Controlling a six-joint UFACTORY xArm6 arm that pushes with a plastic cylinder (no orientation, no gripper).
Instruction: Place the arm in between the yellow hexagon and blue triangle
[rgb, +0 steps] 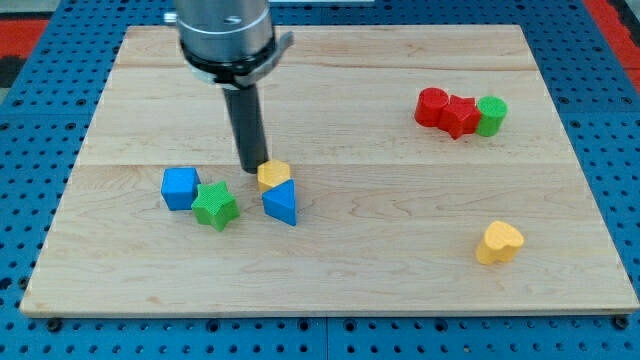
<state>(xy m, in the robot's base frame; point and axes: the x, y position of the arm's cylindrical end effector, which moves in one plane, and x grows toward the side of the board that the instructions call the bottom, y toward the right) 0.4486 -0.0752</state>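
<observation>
Trouble loomed where your clawless rod's tip (252, 168) stood touching the yellow hexagon (273, 175), itself pressed against the blue triangle (281, 203) below: wedging between could scatter both across the tabletop (400, 270).

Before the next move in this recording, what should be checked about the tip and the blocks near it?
1. My tip visible on the wooden board: ok.
2. Tip between small yellow hexagon block and blue triangle block: not ok, it sits at the hexagon's upper left.
3. Gap between those two blocks: not ok, they appear to touch.
4. Green star block and blue cube off the tip's path: cannot tell.
</observation>
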